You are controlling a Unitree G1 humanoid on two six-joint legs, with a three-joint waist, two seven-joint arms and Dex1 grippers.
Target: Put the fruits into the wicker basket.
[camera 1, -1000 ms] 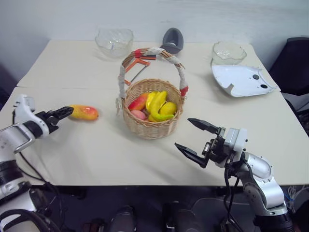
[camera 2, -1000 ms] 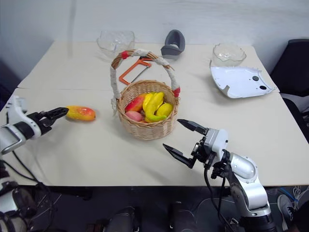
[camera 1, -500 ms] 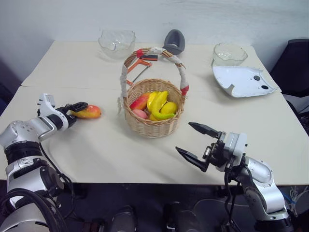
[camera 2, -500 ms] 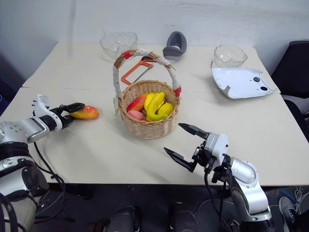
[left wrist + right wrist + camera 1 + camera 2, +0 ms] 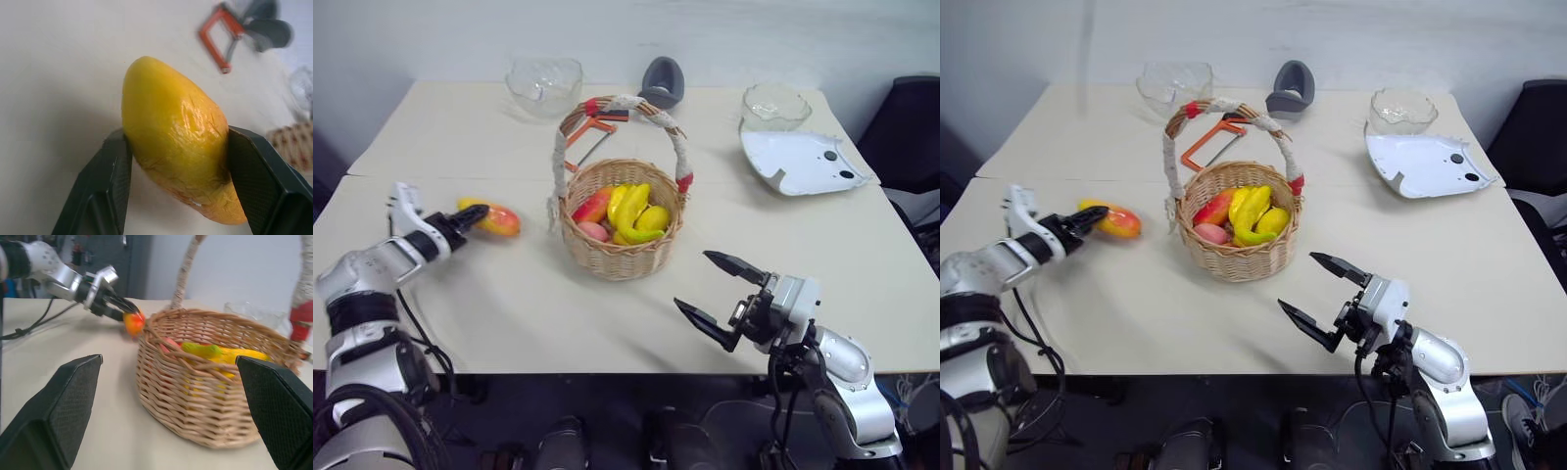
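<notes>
An orange-red and yellow mango (image 5: pixel 499 220) lies left of the wicker basket (image 5: pixel 619 258), just over the tabletop. My left gripper (image 5: pixel 470 215) is shut on the mango's middle; in the left wrist view both black fingers (image 5: pixel 113 181) press against the sides of the mango (image 5: pixel 178 142). Whether the mango still touches the table I cannot tell. The basket holds a yellow banana (image 5: pixel 634 204) and other fruits. In front of the basket, to its right, my right gripper (image 5: pixel 695 281) stands open and holds nothing.
An orange-handled hacksaw (image 5: pixel 592 132) lies behind the basket. Two clear glass bowls (image 5: pixel 544 83) (image 5: pixel 775 106), a grey object (image 5: pixel 663 80) and a white plastic shell (image 5: pixel 803 162) sit along the far side of the table.
My left gripper came forward from beside the mango, straddled its middle and closed on it. The right gripper moved slightly to the right and stayed open.
</notes>
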